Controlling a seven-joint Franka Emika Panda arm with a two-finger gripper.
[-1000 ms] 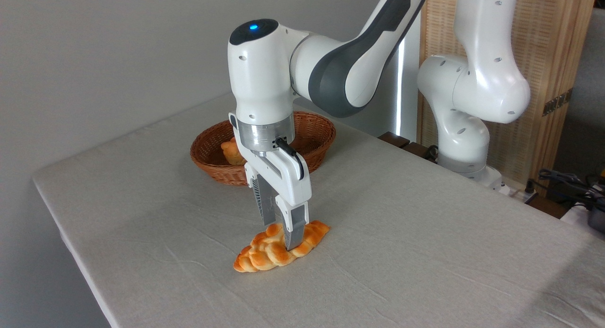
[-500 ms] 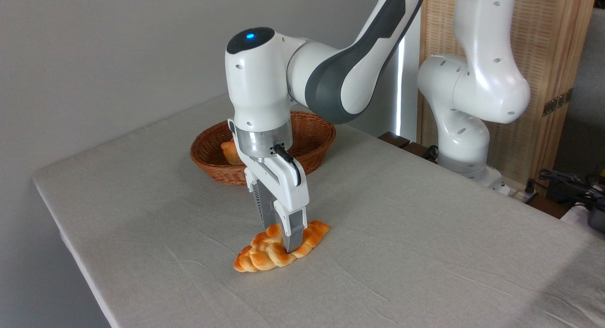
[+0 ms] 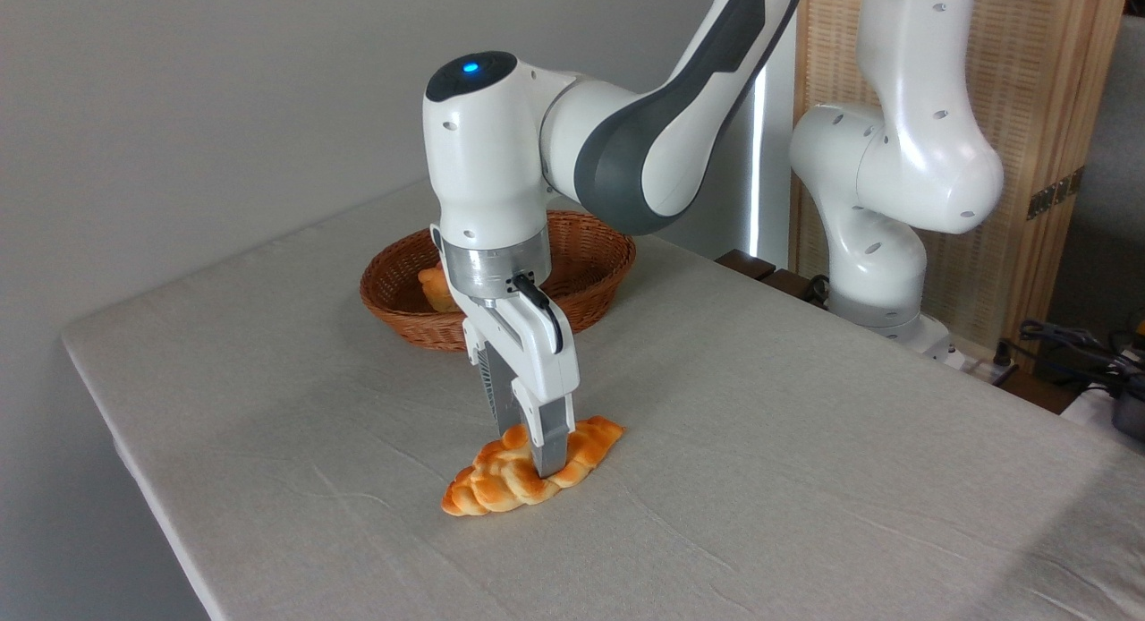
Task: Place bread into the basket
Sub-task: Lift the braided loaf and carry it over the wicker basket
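Slightly lower and further left than a second ago, gripper straddles the middle of bread on table; whether it's clamped, cannot tell. Loaf looks light, glossy, bumpy: mid-braid hold suits. Basket sits behind.

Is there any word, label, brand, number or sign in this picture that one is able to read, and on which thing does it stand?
None can be read.
The arm, gripper, braided bread and wicker basket bear no writing that shows.
The arm's blue light is a lamp, not a sign.
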